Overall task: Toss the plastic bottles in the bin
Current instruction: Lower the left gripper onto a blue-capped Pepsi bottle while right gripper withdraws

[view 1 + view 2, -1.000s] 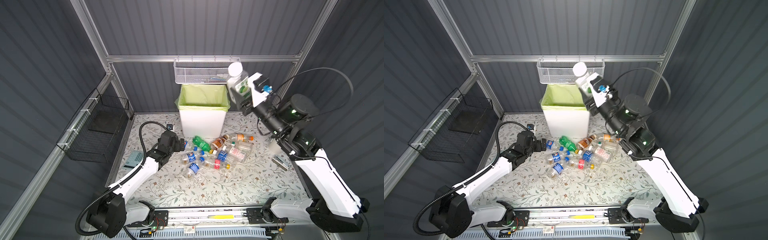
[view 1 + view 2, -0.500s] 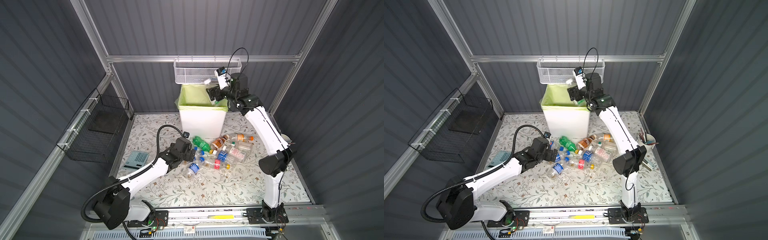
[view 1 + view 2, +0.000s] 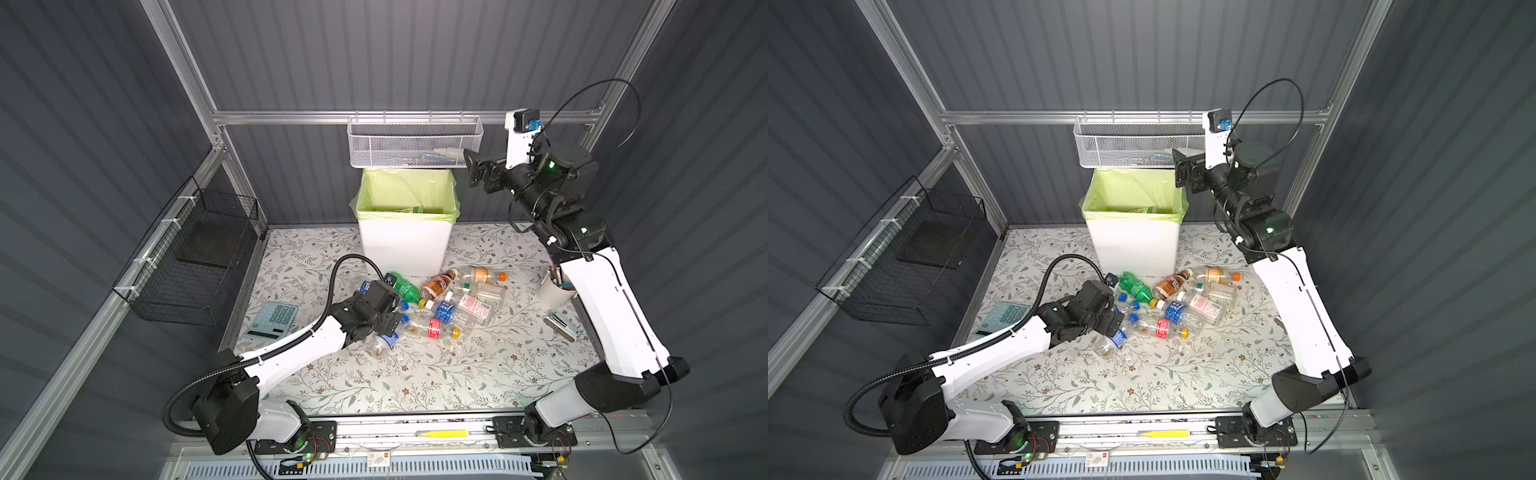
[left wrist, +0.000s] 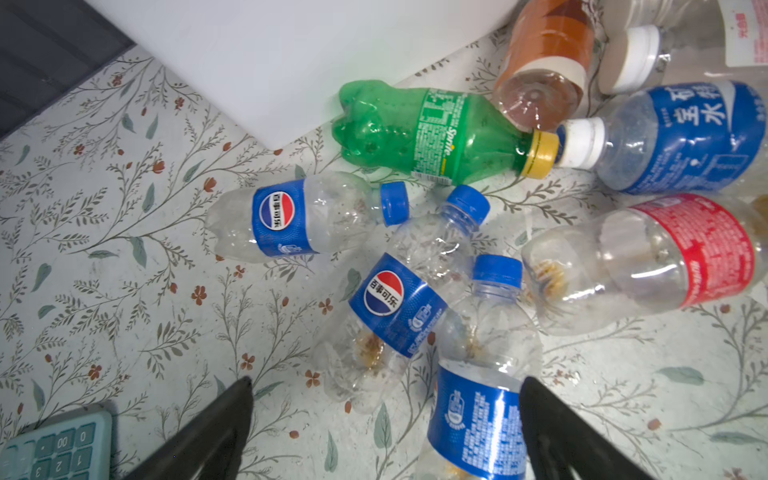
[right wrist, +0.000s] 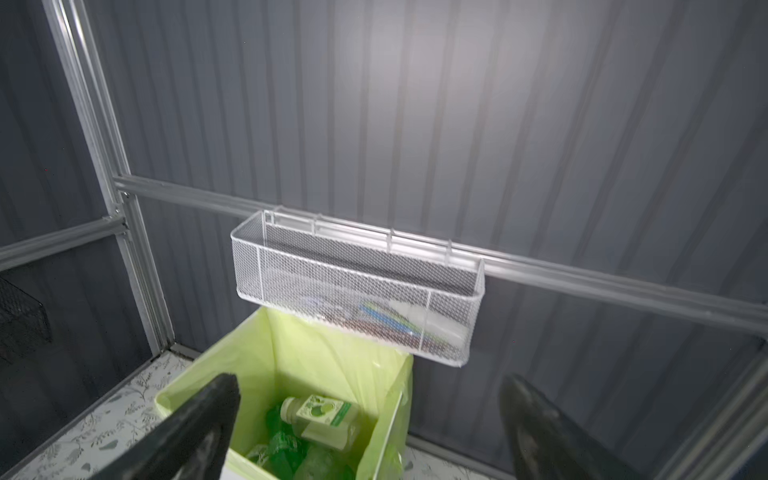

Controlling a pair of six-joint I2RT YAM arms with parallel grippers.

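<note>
Left wrist view showed us our left hand (image 4: 385,380) spread over the plastic bottles (image 4: 395,307) crowded at six o'clock of the bin (image 3: 403,249), the top views our right hand (image 5: 369,377) spread empty at its two o'clock; closing could pinch two touching bottles, dropping one.

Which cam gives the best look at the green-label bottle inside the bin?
Right wrist view: it looks down into the bin and shows the green-label bottle whole. Both top views catch only a sliver of its label over the rim. Left wrist view shows only the bin's outer wall.
</note>
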